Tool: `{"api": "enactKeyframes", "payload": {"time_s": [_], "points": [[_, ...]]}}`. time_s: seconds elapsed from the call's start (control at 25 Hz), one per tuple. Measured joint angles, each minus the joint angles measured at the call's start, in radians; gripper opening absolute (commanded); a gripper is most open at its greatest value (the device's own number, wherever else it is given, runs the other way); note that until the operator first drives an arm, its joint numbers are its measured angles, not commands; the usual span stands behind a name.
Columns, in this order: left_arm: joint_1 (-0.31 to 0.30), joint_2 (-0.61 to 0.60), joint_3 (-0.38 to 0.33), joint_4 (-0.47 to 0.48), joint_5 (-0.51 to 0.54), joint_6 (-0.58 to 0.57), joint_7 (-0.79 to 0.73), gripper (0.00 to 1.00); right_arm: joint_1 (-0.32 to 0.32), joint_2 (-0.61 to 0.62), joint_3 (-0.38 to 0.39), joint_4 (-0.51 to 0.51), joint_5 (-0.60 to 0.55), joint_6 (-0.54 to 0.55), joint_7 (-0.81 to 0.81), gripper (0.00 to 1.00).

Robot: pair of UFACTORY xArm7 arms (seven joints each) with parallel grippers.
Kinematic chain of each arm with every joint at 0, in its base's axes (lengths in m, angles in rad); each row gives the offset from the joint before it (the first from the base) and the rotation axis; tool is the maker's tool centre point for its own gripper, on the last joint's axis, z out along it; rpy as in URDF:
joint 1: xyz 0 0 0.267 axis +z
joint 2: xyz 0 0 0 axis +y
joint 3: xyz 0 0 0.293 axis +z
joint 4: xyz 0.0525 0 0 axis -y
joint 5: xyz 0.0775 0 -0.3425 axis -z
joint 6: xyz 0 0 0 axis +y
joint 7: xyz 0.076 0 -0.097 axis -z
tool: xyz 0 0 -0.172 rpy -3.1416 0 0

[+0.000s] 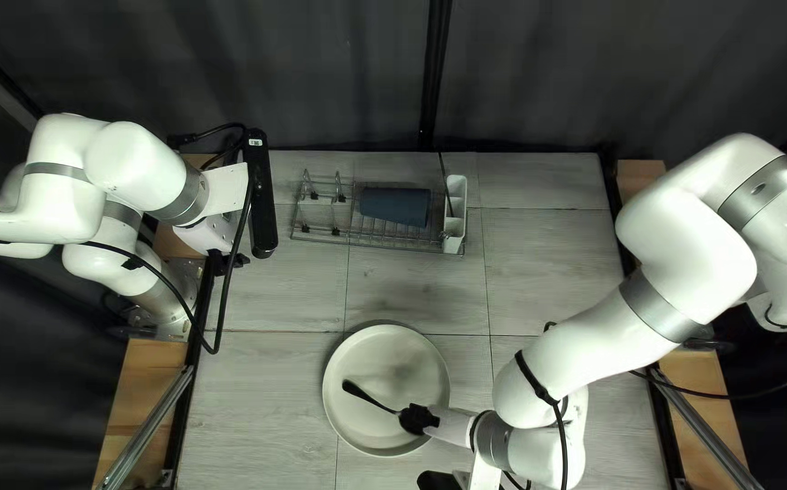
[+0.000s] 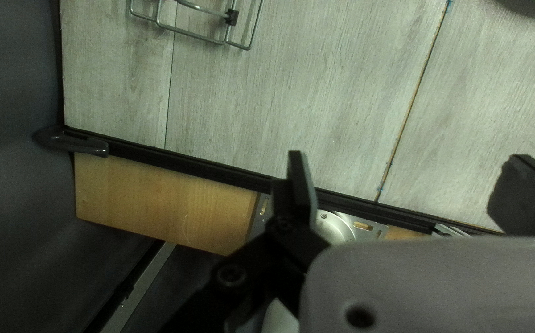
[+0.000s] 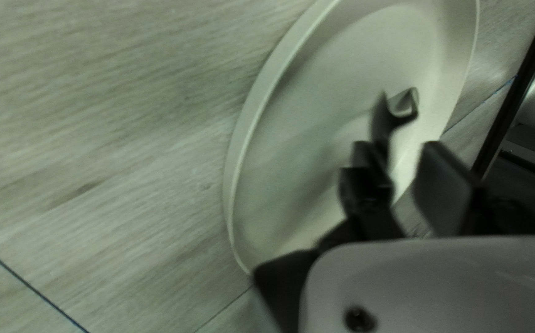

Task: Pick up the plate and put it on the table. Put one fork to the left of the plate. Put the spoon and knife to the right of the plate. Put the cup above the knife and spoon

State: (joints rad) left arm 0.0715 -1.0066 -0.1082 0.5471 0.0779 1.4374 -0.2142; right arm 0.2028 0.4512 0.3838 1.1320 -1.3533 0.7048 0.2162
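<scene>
Getting there, plate-wise: the round off-white plate point(image 1: 384, 358) is sitting near the tabletop's point(image 1: 547, 254) near edge. The slim black utensil point(image 1: 351, 388) is hovering or lying over it, against the right gripper point(image 3: 398, 147), fingers slightly parted. The left gripper point(image 2: 409, 163) is hanging wide open. Cutlery placing is pending; the dark blue cup point(image 1: 393, 206) is waiting in the wire rack point(image 1: 335, 232).

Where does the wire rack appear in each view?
Top left view: the wire rack stands near the table's far edge, with the blue cup lying on it.
Left wrist view: only some of its wire loops show, ahead of my left pincer.
Right wrist view: not in it.
Shared landmark: the pale, seamed table.
</scene>
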Motion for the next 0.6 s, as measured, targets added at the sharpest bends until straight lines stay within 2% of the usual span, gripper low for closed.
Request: {"api": "enactKeyframes", "payload": {"time_s": [0.2,0.32,0.48,0.6], "points": [[0.0,0.0,0.0,0.0,0.0,0.0,0.0,1.0,-0.02,-0.057,0.024,-0.019,0.103,-0.005,-0.04,1.0],[0.0,0.0,0.0,0.0,0.0,0.0,0.0,1.0,-0.05,-0.111,0.046,-0.037,0.233,-0.02,-0.079,1.0],[0.0,0.0,0.0,0.0,0.0,0.0,0.0,1.0,-0.109,-0.184,0.081,-0.05,0.465,-0.073,-0.128,1.0],[0.0,0.0,0.0,0.0,0.0,0.0,0.0,1.0,-0.146,-0.225,0.098,-0.063,0.552,-0.116,-0.156,1.0]]}}
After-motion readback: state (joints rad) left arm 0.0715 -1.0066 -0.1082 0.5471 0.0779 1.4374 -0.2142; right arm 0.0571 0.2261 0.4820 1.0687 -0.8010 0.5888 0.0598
